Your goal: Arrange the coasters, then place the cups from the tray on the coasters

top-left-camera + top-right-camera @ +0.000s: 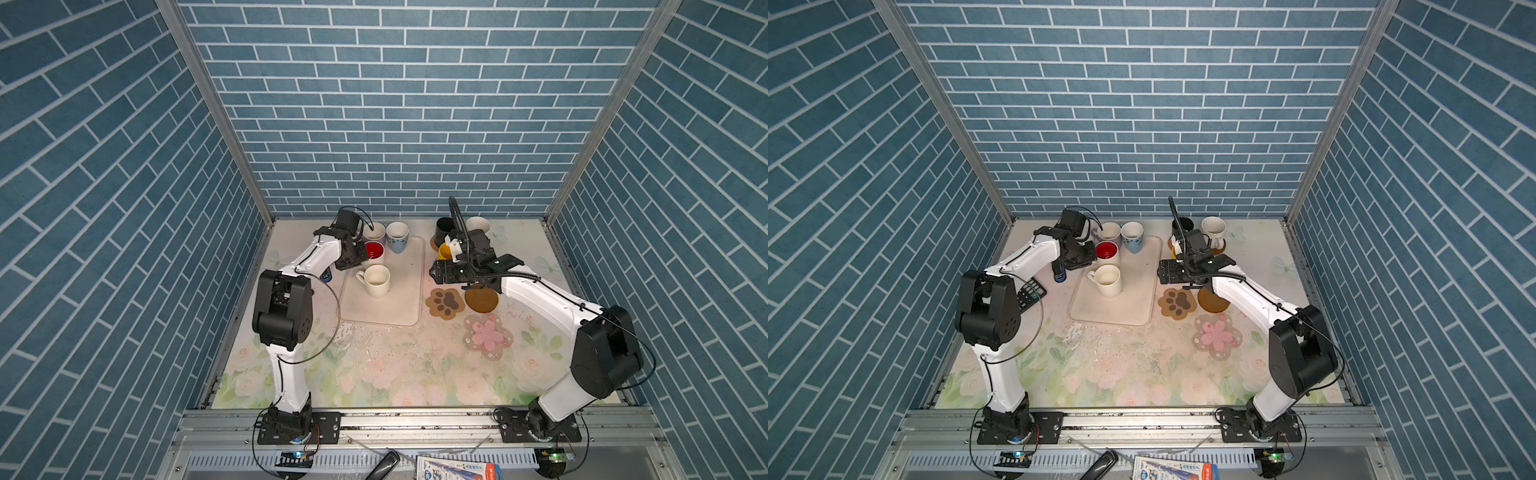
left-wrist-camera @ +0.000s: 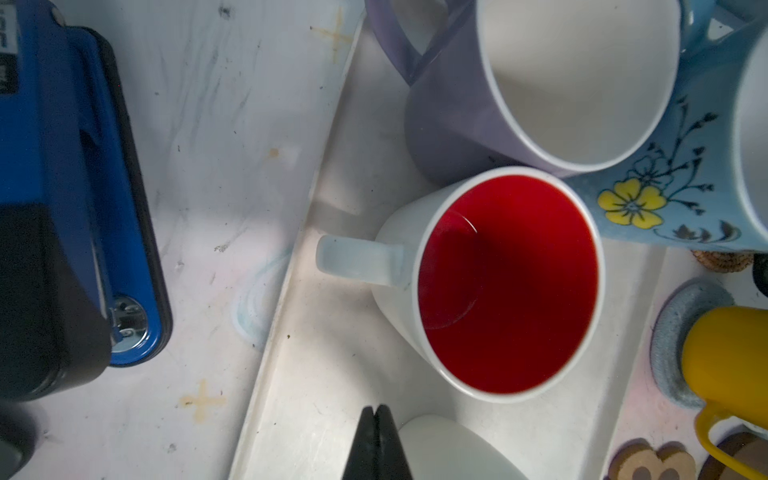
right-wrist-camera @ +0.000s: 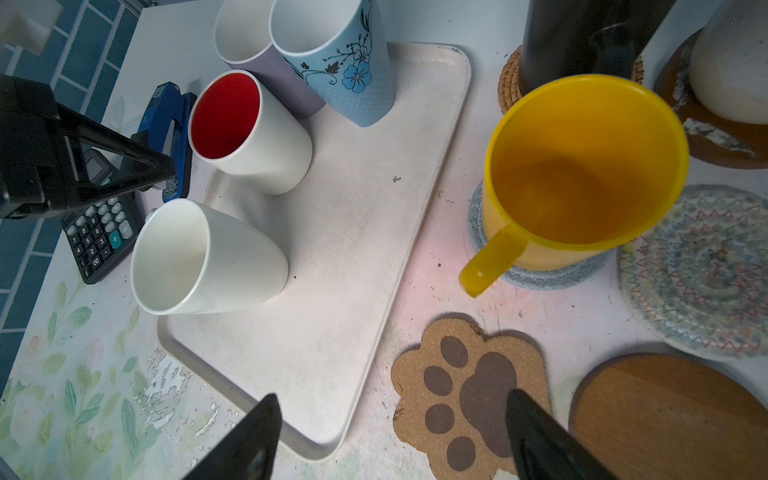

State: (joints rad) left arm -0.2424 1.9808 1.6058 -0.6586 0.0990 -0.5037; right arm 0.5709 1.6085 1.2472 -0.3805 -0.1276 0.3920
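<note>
On the beige tray (image 1: 401, 303) stand a red-inside white cup (image 1: 374, 251), a plain white cup (image 1: 376, 280), a lavender-grey cup (image 1: 374, 230) and a light blue cup (image 1: 397, 237). My left gripper (image 2: 376, 409) is shut and empty, low over the tray between the red-inside cup (image 2: 507, 282) and the white cup (image 2: 449, 453). My right gripper (image 3: 392, 403) is open and empty above the tray's right edge and the paw coaster (image 3: 469, 386). The yellow cup (image 3: 582, 166) sits on the pale blue knit coaster (image 3: 540, 278). The black cup (image 3: 582, 41) stands on the woven tan coaster (image 3: 509, 83).
Another white cup (image 1: 478, 226) rests on a brown disc (image 3: 706, 137) at the back right. A whitish woven coaster (image 3: 698, 270), a second brown disc (image 1: 481, 300) and a pink flower coaster (image 1: 488, 336) lie bare. A black calculator (image 1: 1030, 293) and a blue stapler (image 2: 70, 187) lie left of the tray.
</note>
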